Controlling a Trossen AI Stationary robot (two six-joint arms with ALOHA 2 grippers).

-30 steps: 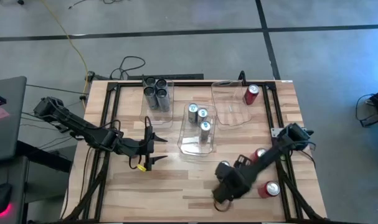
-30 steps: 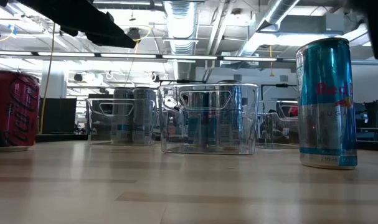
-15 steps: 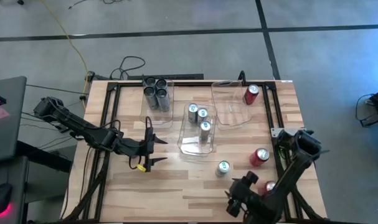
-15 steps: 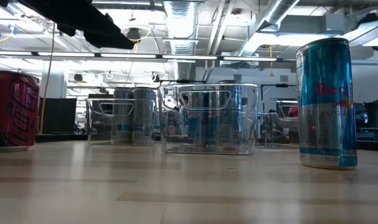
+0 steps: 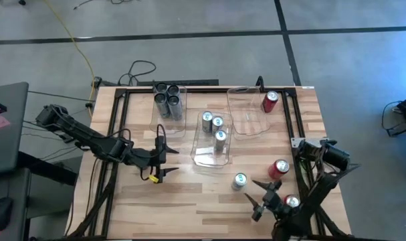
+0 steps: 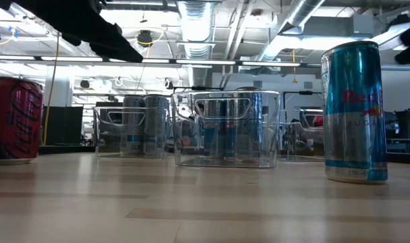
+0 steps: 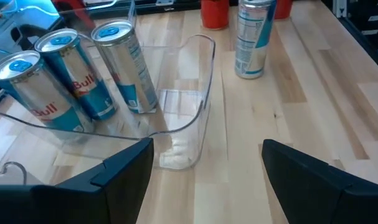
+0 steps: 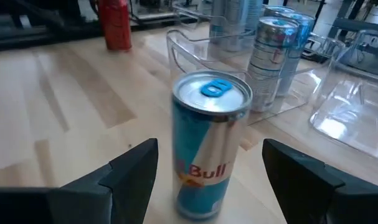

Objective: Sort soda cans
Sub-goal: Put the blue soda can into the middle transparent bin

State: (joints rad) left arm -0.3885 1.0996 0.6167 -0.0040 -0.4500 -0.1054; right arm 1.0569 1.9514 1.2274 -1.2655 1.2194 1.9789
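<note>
Fingers of the right hand (image 5: 264, 199) stand spread apart near the front edge of the worktop (image 5: 196, 194), gripping nothing, pointed at a silver-blue can (image 5: 239, 180) that stands upright just beyond them. In the right wrist view this can (image 8: 207, 146) sits between the two open fingers (image 8: 108, 180) without touching either. Beside the right arm stand two red cans, one (image 5: 292, 201) close to the hand and another (image 5: 278, 169) a little farther back. The left hand (image 5: 164, 163) hovers open and empty on the left side of the worktop, facing the middle clear bin (image 5: 204, 155). That bin holds three silver-blue cans (image 5: 215, 125) standing upright toward its far end, while its near end is bare. Farther back on the left, a second clear bin (image 5: 178, 127) holds four dark grey cans (image 5: 168, 99). At the far right, a third clear bin (image 5: 246, 120) has one red can (image 5: 269, 101) standing in its far corner.
</note>
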